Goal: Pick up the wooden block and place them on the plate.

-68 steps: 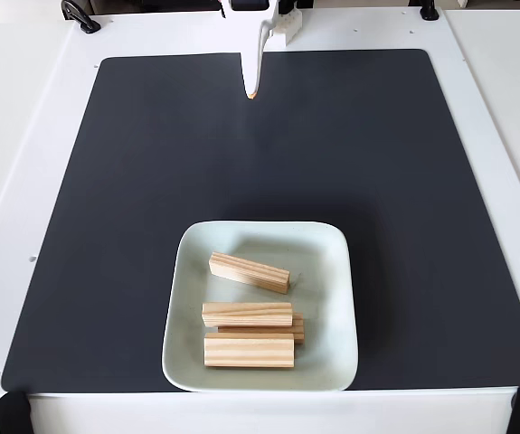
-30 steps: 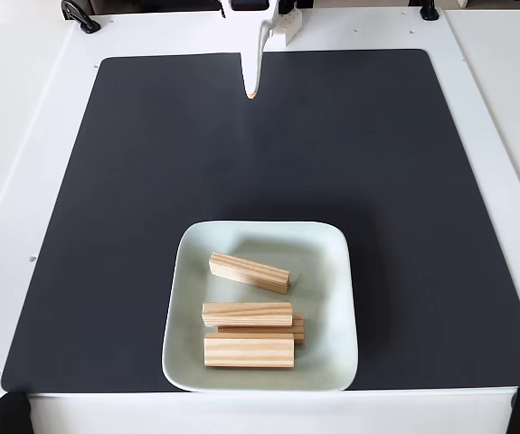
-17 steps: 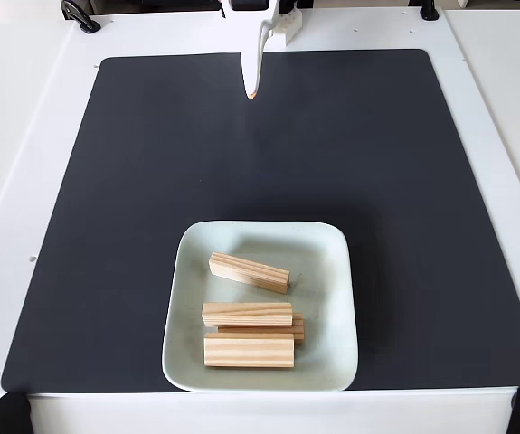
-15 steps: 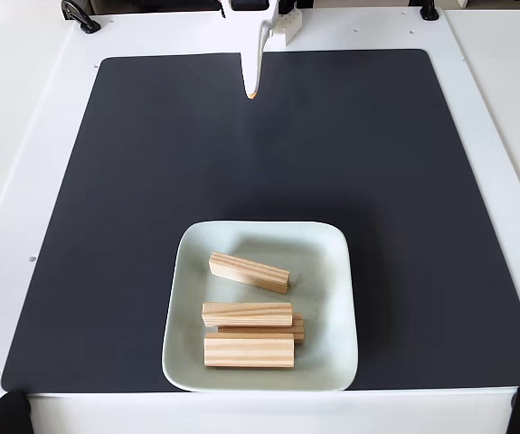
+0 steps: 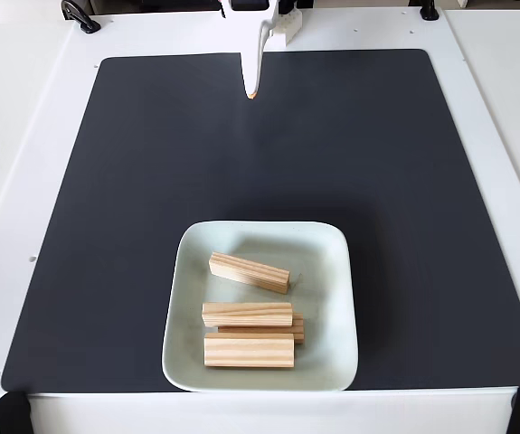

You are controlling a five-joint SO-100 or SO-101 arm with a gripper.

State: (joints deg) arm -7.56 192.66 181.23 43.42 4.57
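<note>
**Me:** Nothing has budged over the last couple of seconds, honestly. The gripper (image 5: 252, 93) sits parked at the far edge of the black mat (image 5: 133, 181), same spot as before, well away from the plate (image 5: 332, 271). From this angle I see one thin white finger with an orange tip, so I can't tell if it's spread or pressed together. It isn't carrying anything that I can make out.

**Other guy:** And the blocks?

**Me:** All on the plate. One block (image 5: 249, 272) lies tilted near the middle. Nearer the front rim there's a little pile: a block (image 5: 247, 314) resting on another one (image 5: 297, 329) that just peeks out at the right, with the front block (image 5: 249, 351) tight against them. That's four by my count, and no loose wood anywhere on the mat.

**Other guy:** So you're done?

**Me:** I'd say so. Arm pulled back and still, blocks all in the dish. Looks finished to me, unless the pile slides.
</note>
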